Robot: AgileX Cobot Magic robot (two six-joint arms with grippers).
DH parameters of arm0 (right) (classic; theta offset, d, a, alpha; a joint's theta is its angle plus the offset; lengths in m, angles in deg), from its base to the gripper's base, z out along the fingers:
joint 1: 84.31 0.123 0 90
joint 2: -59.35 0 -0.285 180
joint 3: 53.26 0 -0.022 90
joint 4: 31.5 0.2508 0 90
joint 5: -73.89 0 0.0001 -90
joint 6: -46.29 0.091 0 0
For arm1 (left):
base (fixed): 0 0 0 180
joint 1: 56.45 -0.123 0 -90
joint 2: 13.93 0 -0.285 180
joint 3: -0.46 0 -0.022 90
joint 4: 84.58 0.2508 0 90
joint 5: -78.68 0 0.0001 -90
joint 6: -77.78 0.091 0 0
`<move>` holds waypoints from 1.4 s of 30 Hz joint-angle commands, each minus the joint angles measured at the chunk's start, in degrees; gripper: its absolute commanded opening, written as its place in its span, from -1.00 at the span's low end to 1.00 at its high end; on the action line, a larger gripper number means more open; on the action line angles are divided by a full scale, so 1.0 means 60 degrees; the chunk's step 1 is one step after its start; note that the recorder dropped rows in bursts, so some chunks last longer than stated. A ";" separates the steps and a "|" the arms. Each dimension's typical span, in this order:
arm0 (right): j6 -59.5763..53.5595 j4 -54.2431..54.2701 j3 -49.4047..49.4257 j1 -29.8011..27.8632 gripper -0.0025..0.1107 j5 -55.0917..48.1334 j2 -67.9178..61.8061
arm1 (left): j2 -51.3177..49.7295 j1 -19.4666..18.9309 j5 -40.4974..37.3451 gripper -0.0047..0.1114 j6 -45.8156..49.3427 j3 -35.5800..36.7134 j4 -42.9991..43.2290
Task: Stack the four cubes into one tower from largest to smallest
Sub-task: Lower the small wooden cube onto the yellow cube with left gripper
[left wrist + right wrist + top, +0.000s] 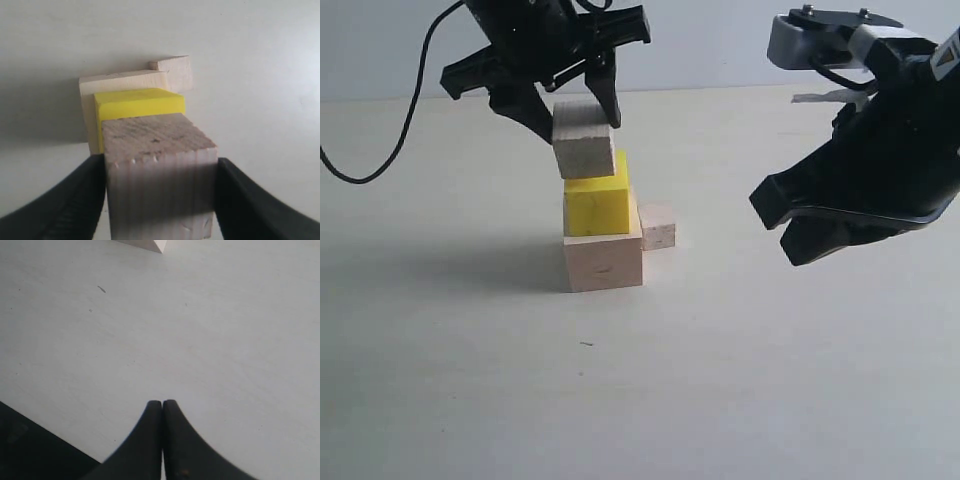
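Note:
The large pale wooden cube (603, 260) rests on the table with the yellow cube (596, 205) on top of it. My left gripper (578, 120) is shut on the small wooden cube (584, 150), holding it slightly tilted right at the yellow cube's top; I cannot tell whether they touch. In the left wrist view the small wooden cube (160, 170) fills the space between the fingers, over the yellow cube (140, 102) and the large cube (122, 81). The smallest wooden cube (657, 226) lies on the table against the large cube's far right side. My right gripper (775, 225) hangs shut and empty to the right.
The pale table (770, 380) stretches bare around the stack. A black cable (390, 150) loops at the far left. The right wrist view shows only the table, a dark edge (30, 450) and one corner of the large cube (145, 244).

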 commanded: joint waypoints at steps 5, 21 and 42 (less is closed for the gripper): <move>-0.0071 0.0036 0.0034 -0.0027 -0.96 -0.0019 0.0057 | -0.0093 0.0026 0.0030 -0.92 -0.0034 0.0036 -0.0128; -0.0071 0.0036 0.0034 -0.0027 -0.96 -0.0019 0.0057 | -0.0109 0.0026 0.0030 -0.11 0.0042 0.0036 -0.0148; -0.0071 0.0036 0.0034 -0.0027 -0.96 -0.0019 0.0057 | -0.0303 0.0026 0.0030 -0.03 0.0191 0.0036 -0.0188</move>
